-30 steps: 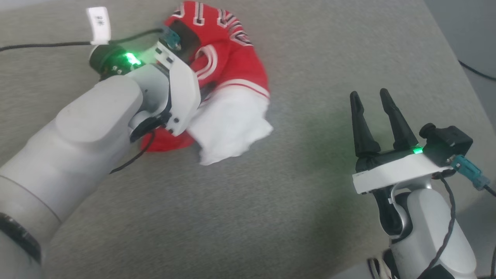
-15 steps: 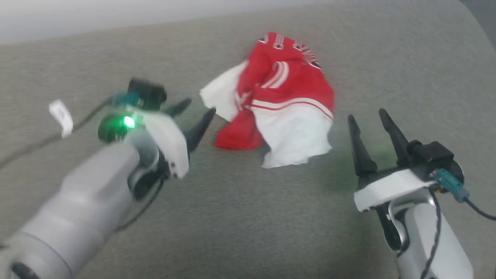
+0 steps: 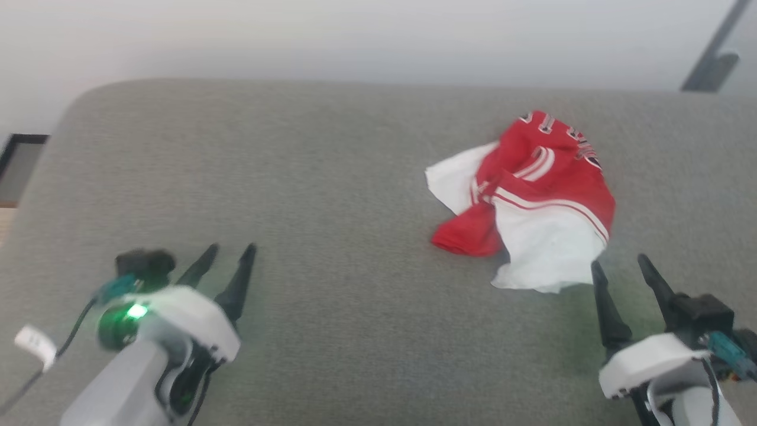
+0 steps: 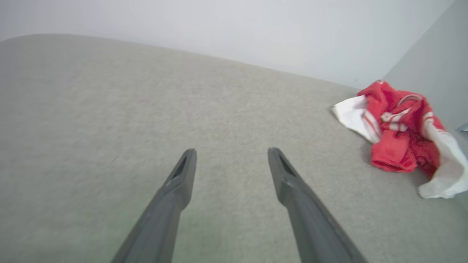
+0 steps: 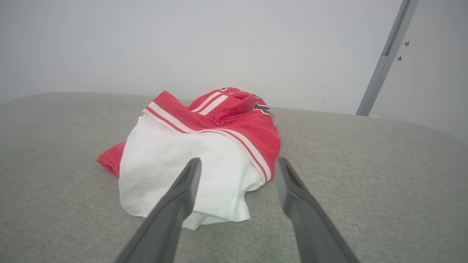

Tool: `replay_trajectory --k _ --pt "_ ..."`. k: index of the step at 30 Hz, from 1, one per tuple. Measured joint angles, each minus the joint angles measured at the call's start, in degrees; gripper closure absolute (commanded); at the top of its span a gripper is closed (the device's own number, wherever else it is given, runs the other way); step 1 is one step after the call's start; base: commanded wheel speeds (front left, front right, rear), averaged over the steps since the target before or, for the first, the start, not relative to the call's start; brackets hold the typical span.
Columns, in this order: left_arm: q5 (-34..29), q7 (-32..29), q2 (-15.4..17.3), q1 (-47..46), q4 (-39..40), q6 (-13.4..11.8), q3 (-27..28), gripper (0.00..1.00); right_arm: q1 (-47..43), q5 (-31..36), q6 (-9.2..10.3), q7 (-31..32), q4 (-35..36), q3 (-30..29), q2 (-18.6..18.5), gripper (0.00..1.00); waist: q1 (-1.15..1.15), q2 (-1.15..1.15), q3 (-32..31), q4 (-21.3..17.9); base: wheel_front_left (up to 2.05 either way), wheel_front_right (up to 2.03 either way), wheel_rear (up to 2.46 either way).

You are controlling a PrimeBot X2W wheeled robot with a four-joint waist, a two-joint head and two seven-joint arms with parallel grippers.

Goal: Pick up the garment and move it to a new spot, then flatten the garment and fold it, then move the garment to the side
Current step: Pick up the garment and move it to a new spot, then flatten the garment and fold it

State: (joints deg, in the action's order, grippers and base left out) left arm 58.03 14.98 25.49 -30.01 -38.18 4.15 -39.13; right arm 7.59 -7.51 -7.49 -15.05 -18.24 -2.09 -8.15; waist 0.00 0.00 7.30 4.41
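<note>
A: How does the left gripper [image 3: 232, 248] stand?

B: Its two long dark fingers are spread wide with nothing between them, over bare cloth at the near left. The right gripper [image 3: 618, 261] is spread just as wide and also empty, at the near right.

A: And the garment?

B: The red jersey-style shirt with white short sleeves [image 3: 532, 195] lies crumpled in a heap on the right half of the surface, toward its far edge. One white sleeve spills toward the robot below a band of red-and-white stripes. The other sleeve pokes out on the heap's left. Dark lettering outlined in white shows at the far top, too folded to read.

A: How close are the grippers to it?

B: The right gripper's fingertips are just beside the near sleeve's hem, but I cannot tell if they touch it. The left gripper is well apart from the heap.

A: What lies around it?

B: A grey woven cloth surface [image 3: 307, 177] with a rounded far-left corner, then a pale wall [image 3: 355, 35] behind. A grey metal bar [image 5: 384, 54] slants up the wall at the right. A green light [image 3: 136, 310] glows on the left wrist, and a white tag [image 3: 35, 344] hangs on its cable.
</note>
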Motion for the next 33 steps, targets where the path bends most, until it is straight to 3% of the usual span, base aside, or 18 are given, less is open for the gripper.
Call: replay_trajectory --k 7,13,20,33 --pt "-16.96 0.01 -1.08 15.75 13.01 -4.02 18.82 0.00 -3.22 -0.36 0.00 0.00 0.35 -1.16 -0.97 0.00 0.00 0.00 -4.03 2.91 0.00 0.00 0.00" --pt "-29.55 0.01 -4.22 26.61 23.56 -6.14 29.19 0.00 -3.54 -0.53 0.00 0.00 1.55 -1.86 -1.46 0.00 0.00 0.00 -5.77 2.06 0.00 0.00 0.00" --pt "-36.57 0.01 -8.70 31.88 27.54 -3.68 34.83 0.00 -3.52 -1.10 0.00 0.00 3.23 -1.96 -1.55 0.00 0.00 0.00 -6.73 0.89 0.00 0.00 0.00" --pt "-41.63 0.01 -14.01 32.37 26.99 0.67 40.29 0.00 -3.16 -1.27 0.00 0.00 2.38 -0.04 -1.94 0.00 0.00 0.00 -6.17 0.27 0.00 0.00 0.00"
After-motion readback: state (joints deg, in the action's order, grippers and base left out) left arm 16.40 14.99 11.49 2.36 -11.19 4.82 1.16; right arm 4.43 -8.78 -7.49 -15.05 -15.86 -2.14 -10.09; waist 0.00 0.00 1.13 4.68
